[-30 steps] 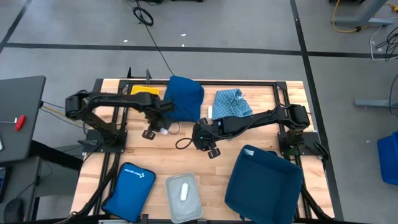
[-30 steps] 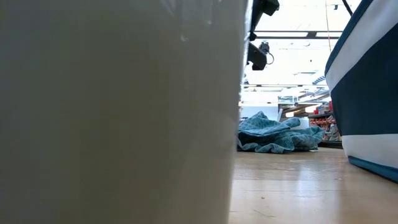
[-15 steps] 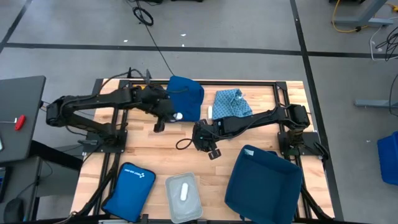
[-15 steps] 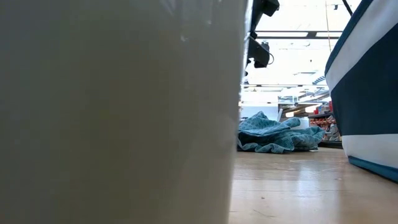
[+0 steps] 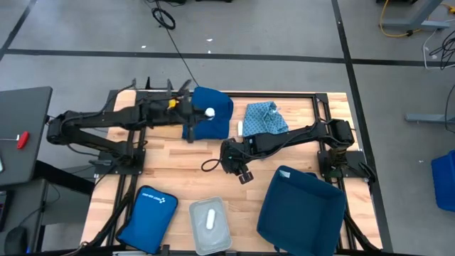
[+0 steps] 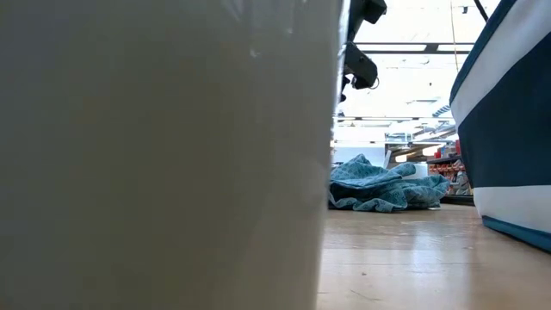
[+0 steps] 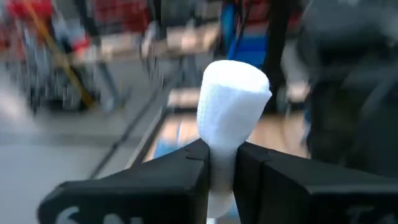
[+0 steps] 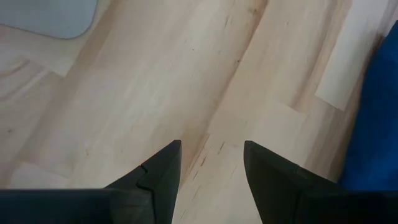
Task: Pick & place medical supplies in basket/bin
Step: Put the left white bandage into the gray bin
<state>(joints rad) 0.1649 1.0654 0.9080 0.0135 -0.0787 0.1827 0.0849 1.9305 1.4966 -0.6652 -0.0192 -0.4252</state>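
My left gripper is raised above the dark blue cloth at the table's far side and is shut on a small white roll. In the left wrist view the roll stands up between the fingers. My right gripper hovers open over bare wood at mid-table and touches nothing. Another white piece lies in the grey tray at the near edge. A white tube lies beside the teal cloth. My left gripper pinches the white roll by its lower part between the two fingers. The roll's upper end sticks out beyond the fingertips. The roll is lifted clear above the dark blue cloth.
A large blue basket sits at the near right and a blue zip pouch at the near left. A black cord loop lies beside my right gripper. In the low view the grey tray wall blocks the left half.
My left gripper has risen from the table beside the dark blue cloth. It has moved toward the far edge and a little right, carrying the white roll, which now hangs over the cloth. The right arm has kept still.
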